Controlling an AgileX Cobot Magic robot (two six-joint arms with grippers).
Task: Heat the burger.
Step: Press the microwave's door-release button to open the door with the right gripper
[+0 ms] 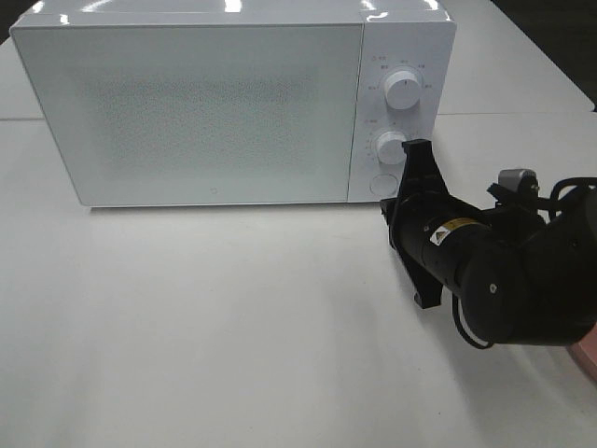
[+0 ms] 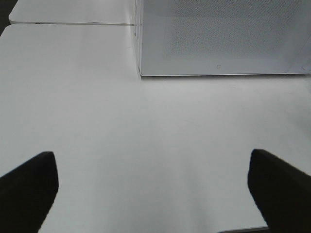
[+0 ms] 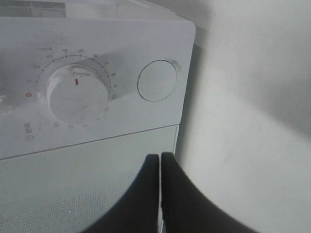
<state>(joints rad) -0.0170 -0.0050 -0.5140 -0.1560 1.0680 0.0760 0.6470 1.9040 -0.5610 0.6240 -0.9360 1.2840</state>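
Observation:
The burger is out of view. The white microwave [image 1: 205, 103] stands at the back of the table with its door shut. It also shows in the left wrist view [image 2: 218, 34] and the right wrist view [image 3: 97, 48]. My right gripper [image 1: 413, 149] is shut and empty. Its tips [image 3: 160, 156] are close in front of the control panel, near the lower dial [image 3: 77, 94] and the round button [image 3: 157, 80]. My left gripper [image 2: 155, 194] is open and empty over bare table, well in front of the microwave's left corner. It is not in the exterior view.
The upper dial [image 1: 402, 90] sits above the lower dial [image 1: 388, 146] and the round button [image 1: 382, 183]. An edge of a pink plate [image 1: 588, 355] shows at the right border, behind my right arm. A second table edge [image 2: 73, 22] lies beyond.

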